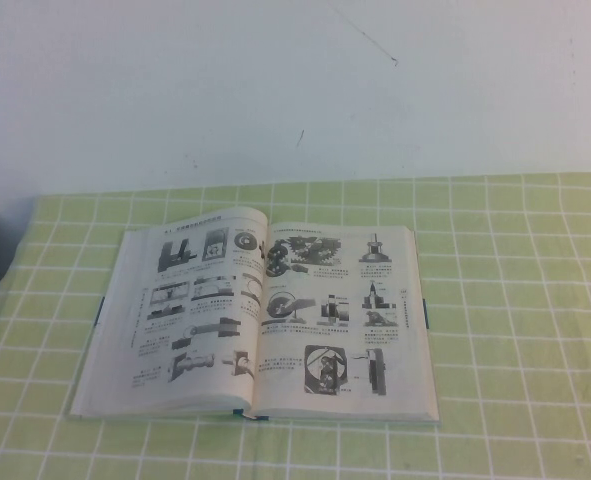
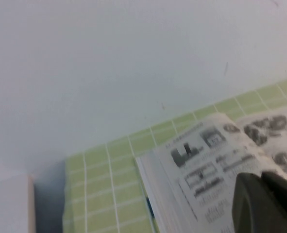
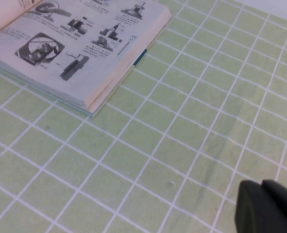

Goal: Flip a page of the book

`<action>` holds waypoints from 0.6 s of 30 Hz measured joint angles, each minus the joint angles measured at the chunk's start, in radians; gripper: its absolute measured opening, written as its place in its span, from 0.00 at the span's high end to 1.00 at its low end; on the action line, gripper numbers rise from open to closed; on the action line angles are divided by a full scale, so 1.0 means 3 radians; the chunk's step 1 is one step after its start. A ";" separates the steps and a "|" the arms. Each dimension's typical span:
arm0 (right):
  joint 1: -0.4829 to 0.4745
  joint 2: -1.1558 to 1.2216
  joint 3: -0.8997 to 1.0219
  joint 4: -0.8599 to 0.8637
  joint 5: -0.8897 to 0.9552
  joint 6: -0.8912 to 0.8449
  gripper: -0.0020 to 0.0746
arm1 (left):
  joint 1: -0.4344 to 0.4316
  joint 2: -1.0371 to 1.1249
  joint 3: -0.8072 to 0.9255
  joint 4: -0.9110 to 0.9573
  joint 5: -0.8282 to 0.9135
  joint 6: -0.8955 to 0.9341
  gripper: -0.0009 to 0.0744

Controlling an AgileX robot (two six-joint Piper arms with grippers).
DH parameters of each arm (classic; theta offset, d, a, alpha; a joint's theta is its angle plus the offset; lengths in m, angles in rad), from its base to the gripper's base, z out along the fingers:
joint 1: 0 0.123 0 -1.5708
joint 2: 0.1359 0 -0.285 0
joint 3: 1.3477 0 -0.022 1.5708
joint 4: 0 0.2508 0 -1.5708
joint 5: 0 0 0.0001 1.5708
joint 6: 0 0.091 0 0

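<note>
The green checked tablecloth (image 1: 515, 300) is carrying the thick white-paged book (image 1: 260, 320), lying open and flat on machine-part pictures. No leaf is lifting, so I cannot tell whether the turn is done. The left gripper (image 2: 264, 204), jaws unreadable, is held up short of the book; the right gripper (image 3: 267, 206), jaws together and empty, is hanging over cloth beside the book.

The book (image 1: 260, 318) lies open and flat near the middle of the counter, dark blue-green cover edges showing. Its left page (image 1: 180, 310) bulges slightly near the spine, both faces showing dark machine-part pictures.
</note>
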 joint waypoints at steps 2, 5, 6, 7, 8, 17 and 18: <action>0.0000 0.0000 0.0000 0.0000 0.0000 0.0000 0.98 | 0.0000 -0.0270 0.0316 0.0000 0.0062 0.0032 0.99; 0.0000 0.0000 0.0000 0.0000 0.0000 0.0000 0.98 | 0.0000 -0.0724 0.0781 -0.0013 0.0120 0.0045 0.99; 0.0000 0.0000 0.0000 0.0000 0.0000 0.0000 0.98 | 0.0000 -0.0839 0.0922 -0.0013 0.0120 0.0045 0.99; 0.0000 0.0000 0.0000 0.0000 0.0000 0.0000 0.98 | 0.0000 -0.0900 0.1019 -0.0013 0.0104 0.0045 0.99; 0.0000 0.0000 0.0000 0.0000 0.0006 0.0000 0.98 | 0.0000 -0.0934 0.1119 -0.0013 0.0095 0.0045 0.99; 0.0000 0.0000 0.0005 0.0000 0.0012 0.0000 0.98 | 0.0000 -0.0958 0.1211 0.0133 -0.0117 -0.0036 0.99; 0.0000 0.0000 0.0005 0.0000 0.0012 0.0000 0.98 | 0.0000 -0.0958 0.1211 0.0215 -0.0124 -0.0151 0.99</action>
